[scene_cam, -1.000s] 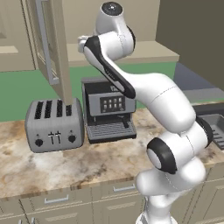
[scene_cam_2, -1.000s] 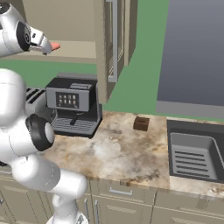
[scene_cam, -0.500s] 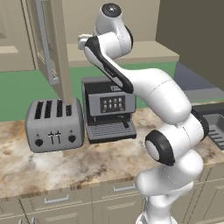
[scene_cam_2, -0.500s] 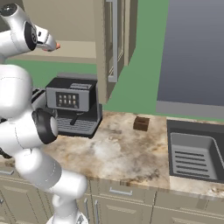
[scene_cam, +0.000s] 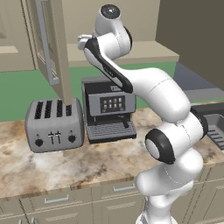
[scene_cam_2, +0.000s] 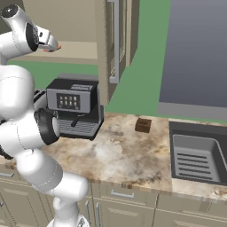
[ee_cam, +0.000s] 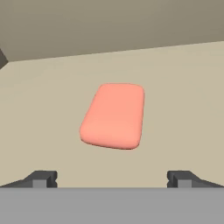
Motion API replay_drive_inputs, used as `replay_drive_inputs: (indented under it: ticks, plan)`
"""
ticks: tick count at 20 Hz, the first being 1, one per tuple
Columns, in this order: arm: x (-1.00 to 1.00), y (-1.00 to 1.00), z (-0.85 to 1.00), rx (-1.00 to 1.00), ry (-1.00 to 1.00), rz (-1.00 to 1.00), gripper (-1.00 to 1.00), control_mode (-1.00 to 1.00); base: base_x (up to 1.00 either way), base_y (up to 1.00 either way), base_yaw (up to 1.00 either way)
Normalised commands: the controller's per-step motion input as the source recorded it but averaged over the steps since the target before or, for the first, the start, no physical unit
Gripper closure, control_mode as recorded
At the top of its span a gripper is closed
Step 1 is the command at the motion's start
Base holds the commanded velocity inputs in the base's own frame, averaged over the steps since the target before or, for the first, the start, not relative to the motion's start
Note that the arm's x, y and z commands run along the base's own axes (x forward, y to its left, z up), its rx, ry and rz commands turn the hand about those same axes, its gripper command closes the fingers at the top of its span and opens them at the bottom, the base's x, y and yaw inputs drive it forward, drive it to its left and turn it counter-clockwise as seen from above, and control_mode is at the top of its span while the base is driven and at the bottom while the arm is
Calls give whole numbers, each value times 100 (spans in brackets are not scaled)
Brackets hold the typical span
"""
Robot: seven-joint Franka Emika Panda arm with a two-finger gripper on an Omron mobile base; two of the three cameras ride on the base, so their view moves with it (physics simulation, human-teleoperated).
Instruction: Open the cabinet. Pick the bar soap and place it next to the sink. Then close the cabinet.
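Note:
The bar soap [ee_cam: 113, 116], a salmon-pink slab with rounded corners, lies flat on the beige shelf of the cabinet [scene_cam_2: 116, 40], whose door stands swung open. In the hand view my gripper [ee_cam: 111, 179] is open just short of the soap. Its two dark fingertips [ee_cam: 41, 178] stand wide apart, with nothing between them. From the right base view the gripper [scene_cam_2: 54, 45] is raised at shelf height, and a sliver of the soap [scene_cam_2: 58, 45] shows at its tip. The sink [scene_cam_2: 195, 129] is a dark grey basin set in the counter at the far right.
Under the cabinet stand a black coffee machine [scene_cam: 109, 109] and a silver toaster [scene_cam: 54, 124]. A small dark brown block [scene_cam_2: 143, 125] lies on the marble counter [scene_cam_2: 124, 155] between the coffee machine and the sink. The open door [scene_cam: 52, 48] hangs left of my arm.
The hand has edged a little further toward the shelf and the elbow has shifted. The jaws stay open and the soap has not moved.

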Motion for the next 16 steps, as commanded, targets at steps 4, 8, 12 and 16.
replay_drive_inputs:
  ticks: [4, 8, 12, 16]
  plan:
    - [29, -1, 0, -5, 0, 0, -100, -100, 0, 0, 0]
    - [32, 0, 4, -4, 0, 0, -100, -100, 0, 0, 0]
    - [12, 0, 15, -2, 0, 0, -100, -100, 0, 0, 0]
    - [12, 0, 13, -1, 0, 0, -100, -100, 0, 0, 0]
